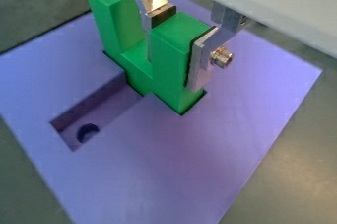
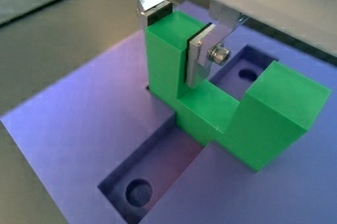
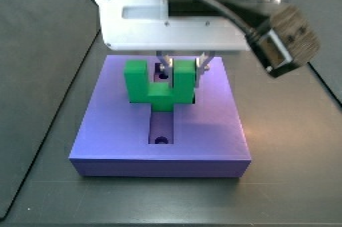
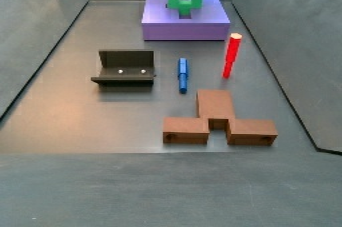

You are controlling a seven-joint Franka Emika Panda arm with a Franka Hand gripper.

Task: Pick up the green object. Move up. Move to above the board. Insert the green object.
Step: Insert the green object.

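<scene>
The green object (image 1: 152, 65) is a bright green U-shaped piece with two upright prongs. It stands on the purple board (image 1: 250, 149), and its base looks sunk into the board's recess. My gripper (image 1: 180, 38) is shut on one prong, a silver finger on each side of it. The same grip shows in a wrist view (image 2: 179, 36). A round hole (image 1: 87, 132) lies open in the recess arm beside the piece. In a side view the gripper (image 3: 183, 71) hangs over the green object (image 3: 140, 83) at the board's (image 3: 214, 121) middle.
The board (image 4: 187, 26) sits at the far end of a dark walled floor. Nearer the camera are the fixture (image 4: 123, 68), a small blue peg (image 4: 183, 73), a red peg (image 4: 230, 54) and a brown stepped block (image 4: 218, 118).
</scene>
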